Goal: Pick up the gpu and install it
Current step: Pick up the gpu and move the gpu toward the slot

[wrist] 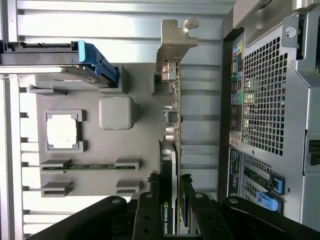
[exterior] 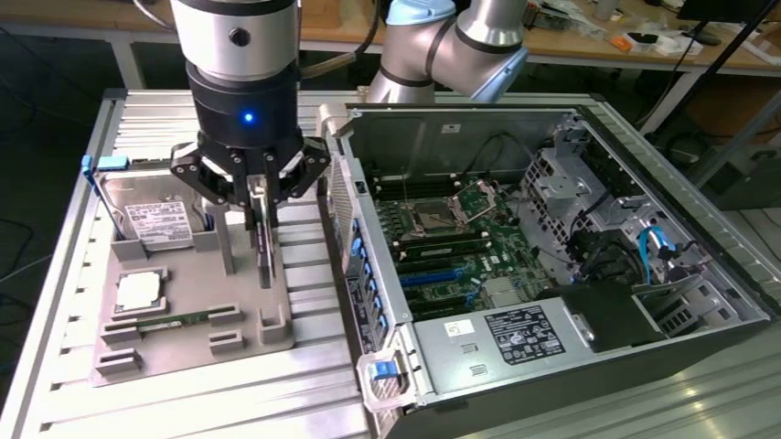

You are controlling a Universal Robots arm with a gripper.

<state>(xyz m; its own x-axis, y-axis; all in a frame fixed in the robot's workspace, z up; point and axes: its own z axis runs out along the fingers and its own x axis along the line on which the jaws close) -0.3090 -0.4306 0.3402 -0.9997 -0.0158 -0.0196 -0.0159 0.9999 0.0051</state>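
Note:
The gpu (exterior: 263,251) is a thin card held on edge above the grey parts tray (exterior: 183,274), to the exterior view's left of the open computer case (exterior: 683,302). My gripper (exterior: 259,215) hangs straight above it, one finger on each flat face, shut on the card's upper edge. The card's lower edge is clear of the tray. In the wrist view the gpu (wrist: 172,125) runs edge-on away from my gripper (wrist: 170,200), and its silvery bracket (wrist: 176,40) is at the far end. The fingers (wrist: 151,202) press close on both sides.
The tray (wrist: 125,145) holds a silver hard drive (exterior: 153,215) with a blue clip, a square processor (exterior: 141,291) and a green memory stick (exterior: 171,320). Inside the case the motherboard (exterior: 452,229) lies exposed with blue card slots (exterior: 433,274). The case's rear panel (wrist: 265,100) stands close beside the gpu.

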